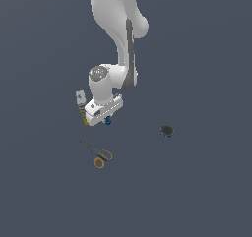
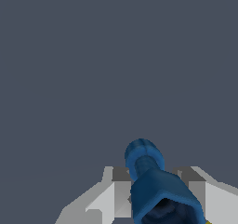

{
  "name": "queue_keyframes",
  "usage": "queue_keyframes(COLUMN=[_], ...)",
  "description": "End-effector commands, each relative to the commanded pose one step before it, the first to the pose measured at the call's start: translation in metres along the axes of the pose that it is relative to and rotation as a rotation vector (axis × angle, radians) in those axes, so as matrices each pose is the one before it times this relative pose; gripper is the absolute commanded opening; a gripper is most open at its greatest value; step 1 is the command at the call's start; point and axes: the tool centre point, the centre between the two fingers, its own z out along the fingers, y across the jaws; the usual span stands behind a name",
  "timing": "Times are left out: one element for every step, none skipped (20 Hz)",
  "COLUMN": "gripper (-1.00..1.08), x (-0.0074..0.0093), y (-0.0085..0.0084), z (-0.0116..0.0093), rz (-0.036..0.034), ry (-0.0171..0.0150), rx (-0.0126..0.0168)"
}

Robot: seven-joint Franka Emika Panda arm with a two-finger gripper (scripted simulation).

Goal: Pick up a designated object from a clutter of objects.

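The blue spool-like piece [image 2: 155, 186] fills the nearest part of the wrist view, its wide flared end close to the camera and its narrower neck and round far end running away from it. It sits between the two pale fingers [image 2: 116, 190] of the gripper [image 2: 158, 183], which flank it on either side, closed in to about the width of the piece; whether the pads actually press it cannot be told for certain, though they appear to be touching its sides. Beyond the piece in that view is only the plain grey floor [image 2: 116, 56].

In the exterior view the gripper [image 1: 106, 119] hangs low over the floor with a speck of blue [image 1: 108, 120] showing just beneath the white hand. Just beside the hand, on the exterior view's left, stands the yellow-and-white bottle [image 1: 81, 105], partly hidden by it. Nearer the camera lie the orange-handled scissors [image 1: 98, 155], apart from the gripper. The dark round disc [image 1: 167, 131] rests well apart on the exterior view's right.
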Motion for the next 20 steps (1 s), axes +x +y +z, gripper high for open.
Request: queue_keyframes(gripper=[-1.00,-1.00,-1.00,-1.00,-1.00,-1.00,-1.00,-1.00,-1.00,-1.00,-1.00,-1.00,-1.00,-1.00,-1.00,-1.00,-1.00,-1.00,-1.00,-1.00], x=[0.00279,0.00140,0.00157,0.00174,0.00190,0.00207,0.00224,0.00241,0.00258,0.00276,0.00293,0.00312,0.00328,0.00337,0.00339,0.00342,0.00345,0.00347,0.00350,0.00353], y=[0.00206,0.00101,0.00113,0.00126,0.00138,0.00150,0.00163,0.00176,0.00189,0.00202,0.00217,0.00230,0.00242,0.00248,0.00251,0.00253,0.00255,0.00258,0.00260,0.00263], z=[-0.00684,-0.00357,-0.00399,-0.00441,-0.00484,-0.00527,-0.00570,-0.00613,-0.00657,-0.00701,-0.00746,-0.00791,-0.00830,-0.00849,-0.00853,-0.00857,-0.00861,-0.00865,-0.00869,-0.00873], rz=[-0.00012,0.00000,0.00000,0.00000,0.00000,0.00000,0.00000,0.00000,0.00000,0.00000,0.00017,0.00000,0.00000,0.00000,0.00000,0.00000,0.00000,0.00000,0.00000,0.00000], ry=[0.00053,0.00000,0.00000,0.00000,0.00000,0.00000,0.00000,0.00000,0.00000,0.00000,-0.00054,0.00000,0.00000,0.00000,0.00000,0.00000,0.00000,0.00000,0.00000,0.00000], rx=[-0.00072,0.00000,0.00000,0.00000,0.00000,0.00000,0.00000,0.00000,0.00000,0.00000,-0.00039,0.00000,0.00000,0.00000,0.00000,0.00000,0.00000,0.00000,0.00000,0.00000])
